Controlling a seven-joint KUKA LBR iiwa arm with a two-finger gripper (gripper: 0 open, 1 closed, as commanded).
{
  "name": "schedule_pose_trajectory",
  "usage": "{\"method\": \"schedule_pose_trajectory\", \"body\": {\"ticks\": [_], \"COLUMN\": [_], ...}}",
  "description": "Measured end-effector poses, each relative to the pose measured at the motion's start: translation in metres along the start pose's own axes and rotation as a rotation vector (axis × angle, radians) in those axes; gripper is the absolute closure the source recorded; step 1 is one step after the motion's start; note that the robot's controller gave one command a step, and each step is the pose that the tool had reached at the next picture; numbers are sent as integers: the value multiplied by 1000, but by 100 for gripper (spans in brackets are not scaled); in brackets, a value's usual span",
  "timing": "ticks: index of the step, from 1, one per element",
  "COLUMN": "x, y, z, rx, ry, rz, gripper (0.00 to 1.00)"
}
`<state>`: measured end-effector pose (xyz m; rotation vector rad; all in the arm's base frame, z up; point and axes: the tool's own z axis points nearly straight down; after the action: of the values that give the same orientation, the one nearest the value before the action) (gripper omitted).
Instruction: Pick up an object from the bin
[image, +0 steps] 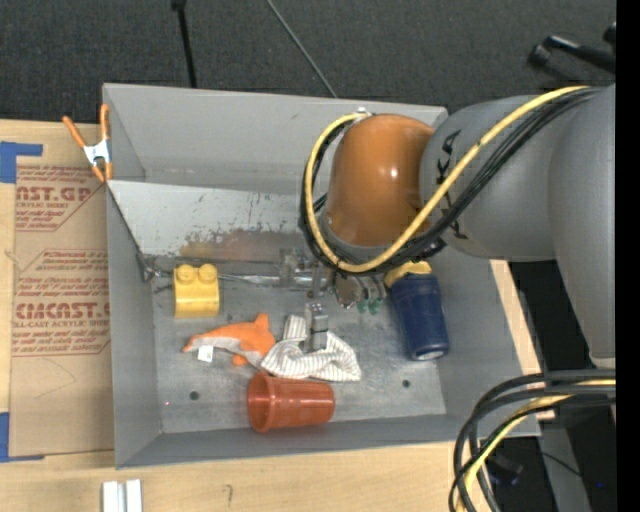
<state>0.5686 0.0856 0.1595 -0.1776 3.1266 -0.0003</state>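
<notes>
My gripper (318, 328) reaches down below the orange wrist cover in the middle of the bin. Its tip is at the upper edge of a crumpled striped white cloth (315, 362). Left of the cloth lies an orange toy with a white tip (232, 340). An orange-red plastic cup (290, 402) lies on its side just in front of the cloth. A dark blue can (419, 314) lies to the right of the gripper.
A yellow two-stud building block (196, 289) sits at the left near the back wall. The arm and its yellow cables cover the bin's right rear part. Bare bin floor shows at the front left and front right.
</notes>
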Motion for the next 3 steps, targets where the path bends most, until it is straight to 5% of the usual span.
{"method": "schedule_pose_trajectory", "body": {"ticks": [1,2,3], "x": [-5,-7,3], "y": [39,39,48], "z": [26,30,86], "rx": [-2,-2,-3], "ry": [10,8,-2], "rz": [-133,-180,-215], "gripper": [0,0,0]}}
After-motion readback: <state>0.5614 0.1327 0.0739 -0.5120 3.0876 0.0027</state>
